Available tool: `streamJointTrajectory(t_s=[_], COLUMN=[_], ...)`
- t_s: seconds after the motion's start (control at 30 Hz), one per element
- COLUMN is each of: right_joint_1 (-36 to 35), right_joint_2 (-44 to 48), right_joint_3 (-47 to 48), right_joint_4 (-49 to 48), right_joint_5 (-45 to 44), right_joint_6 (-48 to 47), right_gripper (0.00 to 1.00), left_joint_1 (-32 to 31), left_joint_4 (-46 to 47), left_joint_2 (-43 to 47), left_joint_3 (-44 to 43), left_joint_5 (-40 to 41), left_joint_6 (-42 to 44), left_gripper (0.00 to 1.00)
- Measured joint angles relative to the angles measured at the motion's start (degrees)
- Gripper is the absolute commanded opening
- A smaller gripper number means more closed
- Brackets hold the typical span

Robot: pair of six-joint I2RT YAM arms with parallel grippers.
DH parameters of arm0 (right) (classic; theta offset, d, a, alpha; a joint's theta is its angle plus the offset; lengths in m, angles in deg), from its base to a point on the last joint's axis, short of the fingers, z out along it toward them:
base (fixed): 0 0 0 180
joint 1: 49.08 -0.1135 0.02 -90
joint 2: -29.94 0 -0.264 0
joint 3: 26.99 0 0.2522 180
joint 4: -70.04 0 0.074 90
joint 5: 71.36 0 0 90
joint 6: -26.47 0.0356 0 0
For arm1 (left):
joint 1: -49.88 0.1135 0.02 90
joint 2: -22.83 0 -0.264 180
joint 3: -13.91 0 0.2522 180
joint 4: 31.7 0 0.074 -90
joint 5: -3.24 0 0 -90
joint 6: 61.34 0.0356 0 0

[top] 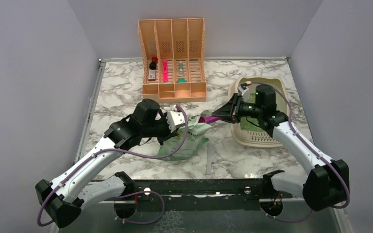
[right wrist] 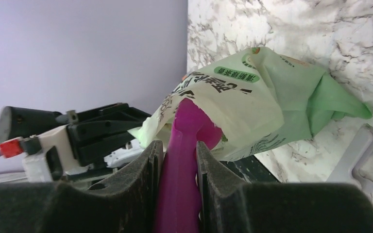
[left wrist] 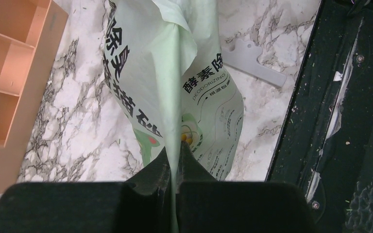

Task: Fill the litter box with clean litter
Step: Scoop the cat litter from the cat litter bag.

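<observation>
1. The left claw (left wrist: 175,167) was pinched shut on a fold of the pale green bag (left wrist: 145,73), its two fingers pressed together with the plastic between them.
2. The bag hung from that grip, with its lower part crumpled on the marble desk (top: 121,87), about midway between the two arms.
3. The right claw (right wrist: 179,150) was closed narrowly on the handle of a purple scoop (right wrist: 187,131), whose front end sat in the bag's open mouth.
4. The litter box (top: 260,142) stood on the right side of the desk, just beside the bag. The right arm's wrist lay across it and hid much of its inside.
5. A patch of green litter (top: 248,125) showed in the box below the wrist. How far it spread could not be told.
6. A peach file rack (top: 172,53) stood at the back of the desk, well apart from the box, with a few small items in its compartments.
7. A flat grey strip (left wrist: 255,63) lay on the desk near the bag, towards the near edge.
8. A black mat (left wrist: 349,121) ran along the near edge, speckled with stray green grains.
</observation>
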Motion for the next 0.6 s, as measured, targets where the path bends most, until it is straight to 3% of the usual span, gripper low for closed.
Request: streamJointTrajectory(t_s=[0.23,0.6], right_joint_1=[12.9,20.3], right_joint_2=[3.5,3.2], right_joint_3=[-7.6,-10.3], right_joint_4=[-11.3,-15.8], right_joint_5=[12.7,21.3], right_joint_6=[7.7,10.5], right_gripper=[0.01,0.01], left_joint_1=[0.0,0.0], left_joint_4=[0.0,0.0], left_joint_2=[0.0,0.0], left_joint_3=[0.0,0.0], left_joint_5=[0.0,0.0], left_joint_6=[0.2,0.2], left_gripper=[0.00,0.00])
